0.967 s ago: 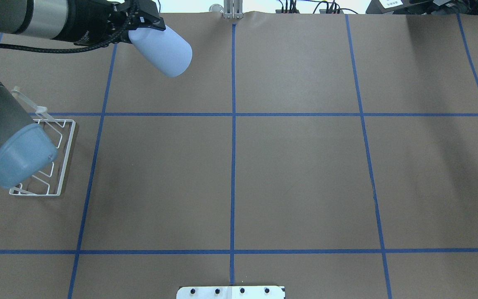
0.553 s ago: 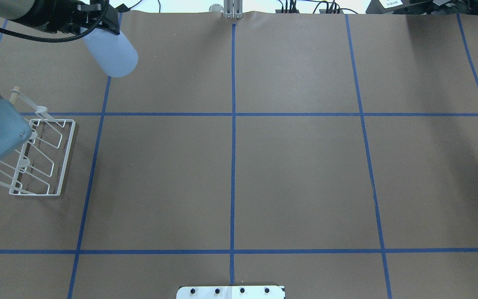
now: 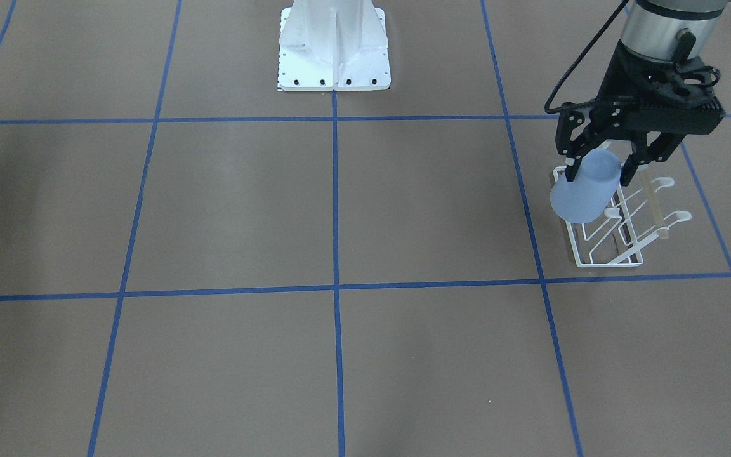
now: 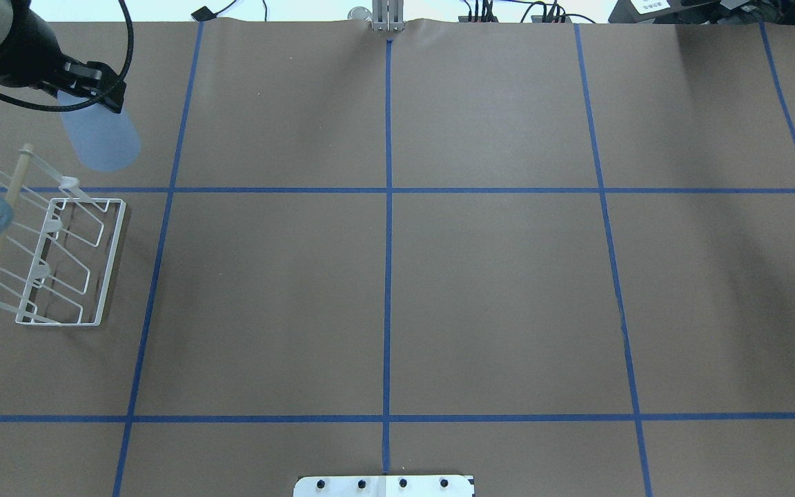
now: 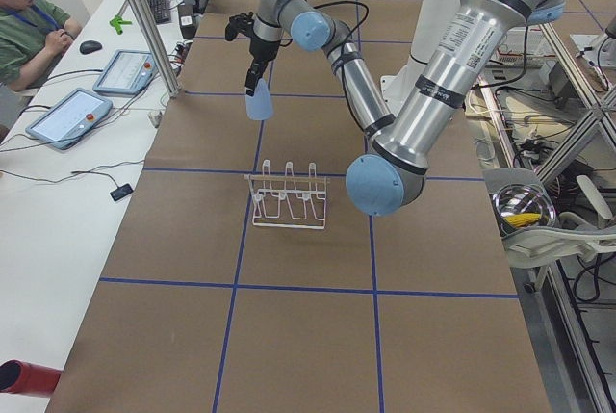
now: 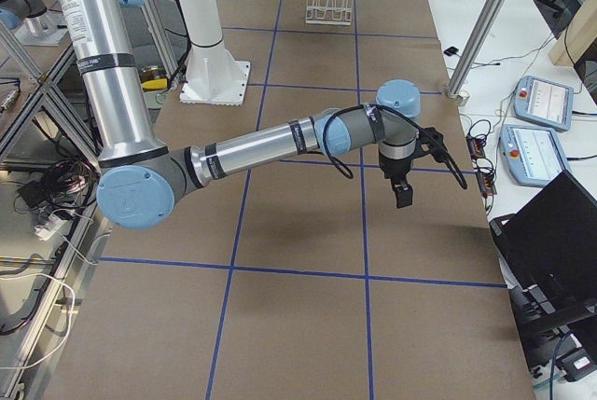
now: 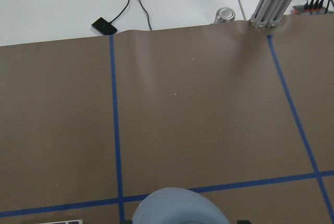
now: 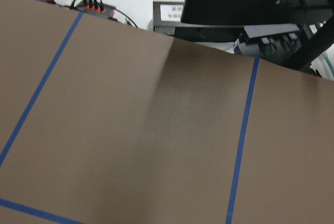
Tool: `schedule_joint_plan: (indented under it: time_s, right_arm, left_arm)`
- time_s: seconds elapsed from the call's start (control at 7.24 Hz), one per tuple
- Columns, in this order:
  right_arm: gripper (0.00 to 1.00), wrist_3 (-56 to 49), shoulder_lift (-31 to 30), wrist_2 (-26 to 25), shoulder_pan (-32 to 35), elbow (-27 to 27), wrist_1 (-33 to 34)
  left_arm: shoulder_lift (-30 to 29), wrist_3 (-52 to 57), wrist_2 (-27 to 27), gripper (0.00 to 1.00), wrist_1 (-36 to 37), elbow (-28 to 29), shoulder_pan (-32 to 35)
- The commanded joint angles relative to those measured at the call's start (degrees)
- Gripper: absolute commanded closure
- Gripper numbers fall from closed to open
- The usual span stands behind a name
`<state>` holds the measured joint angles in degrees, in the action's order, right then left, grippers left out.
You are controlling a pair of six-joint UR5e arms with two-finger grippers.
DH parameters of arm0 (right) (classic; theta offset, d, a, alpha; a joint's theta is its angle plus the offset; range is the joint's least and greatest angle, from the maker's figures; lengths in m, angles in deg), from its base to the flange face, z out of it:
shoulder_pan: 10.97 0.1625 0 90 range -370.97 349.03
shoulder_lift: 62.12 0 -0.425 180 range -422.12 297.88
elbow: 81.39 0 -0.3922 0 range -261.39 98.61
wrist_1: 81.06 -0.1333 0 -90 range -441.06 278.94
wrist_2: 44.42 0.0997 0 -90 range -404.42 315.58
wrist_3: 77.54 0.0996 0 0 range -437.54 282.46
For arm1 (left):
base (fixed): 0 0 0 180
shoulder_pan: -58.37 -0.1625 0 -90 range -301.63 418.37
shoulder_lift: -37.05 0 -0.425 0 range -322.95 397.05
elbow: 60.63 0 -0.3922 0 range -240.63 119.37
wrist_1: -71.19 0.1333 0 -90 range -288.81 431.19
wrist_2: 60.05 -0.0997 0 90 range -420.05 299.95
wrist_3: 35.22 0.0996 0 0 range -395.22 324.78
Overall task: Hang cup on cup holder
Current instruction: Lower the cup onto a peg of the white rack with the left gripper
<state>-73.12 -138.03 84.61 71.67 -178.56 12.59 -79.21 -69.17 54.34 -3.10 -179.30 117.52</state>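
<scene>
In air near cup holder (image 3: 610, 263) — cup (image 3: 578, 200) pinched at rim by L gripper (image 3: 597, 174) fingers; R gripper (image 6: 402, 197) empty, fingers unclear.

Brown table (image 4: 494, 290) with a blue tape grid (image 4: 388, 190), white base plate (image 3: 334, 63), green-shirted operator (image 5: 27, 33) beside a tablet (image 5: 67, 116).

No legible text, white label (image 8: 170, 11) on dark box (image 8: 166, 25) blurred, arm lettering (image 6: 90, 64) too small.
</scene>
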Motion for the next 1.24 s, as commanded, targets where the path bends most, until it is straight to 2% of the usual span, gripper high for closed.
schedule_joint_plan:
  time_s: [0.0,0.41,0.69,0.83,1.11]
  right_arm:
    - [0.0,-3.4,3.2,0.2,-1.5,-3.7,14.7]
    - [0.0,-3.5,3.1,4.3,-1.5,-4.2,16.1]
    - [0.0,-3.4,3.1,4.5,-1.5,-4.2,16.1]
    - [0.0,-3.4,3.1,4.5,-1.5,-4.1,16.1]
    - [0.0,-3.4,3.1,5.4,-1.5,-4.1,16.1]
  left_arm:
    - [3.7,4.3,4.3,1.0,0.1,0.5,2.5]
    - [3.8,6.0,5.5,1.0,-0.7,5.3,3.8]
    - [3.4,8.6,6.3,1.0,-1.7,8.7,4.7]
    - [3.5,8.6,6.3,1.0,-4.6,10.9,4.7]
    - [3.7,8.6,6.4,1.0,-5.8,12.0,4.6]
